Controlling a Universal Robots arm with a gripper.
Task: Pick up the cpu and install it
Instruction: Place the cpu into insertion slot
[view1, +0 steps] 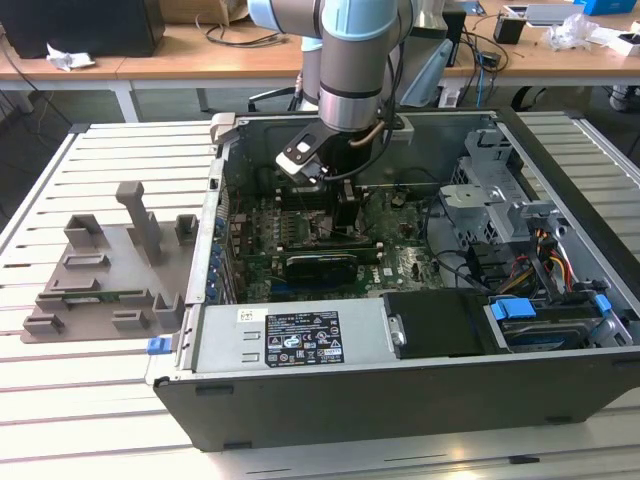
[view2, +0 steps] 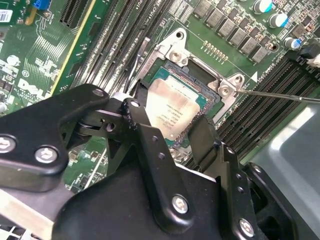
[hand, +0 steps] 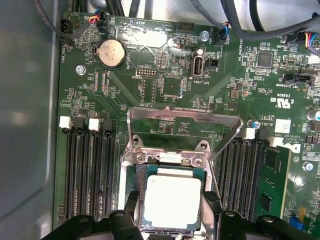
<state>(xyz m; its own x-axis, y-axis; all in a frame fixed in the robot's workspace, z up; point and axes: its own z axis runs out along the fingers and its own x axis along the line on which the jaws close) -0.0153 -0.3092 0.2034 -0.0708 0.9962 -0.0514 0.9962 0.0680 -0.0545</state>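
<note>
The cpu (hand: 172, 197), a silver square chip with a pale border, lies level in the open socket (view2: 220, 87) on the green motherboard, also seen as the cpu (view2: 172, 107) in the second wrist view. My gripper (hand: 171, 209) straddles it, with a black finger beside each of two opposite edges, part open and not shut on the chip. The socket's metal load plate (hand: 182, 120) stands raised and its thin lever (view2: 280, 95) is swung out. In the exterior view my gripper (view1: 345, 225) reaches down into the middle of the computer case (view1: 290, 345).
Rows of memory slots (hand: 87, 170) flank the socket on both sides. Drive cages and cable bundles (view1: 520, 250) fill the case toward the exterior view's right. A grey fixture tray (view1: 100, 270) with upright blocks sits on the slatted table at the exterior view's left.
</note>
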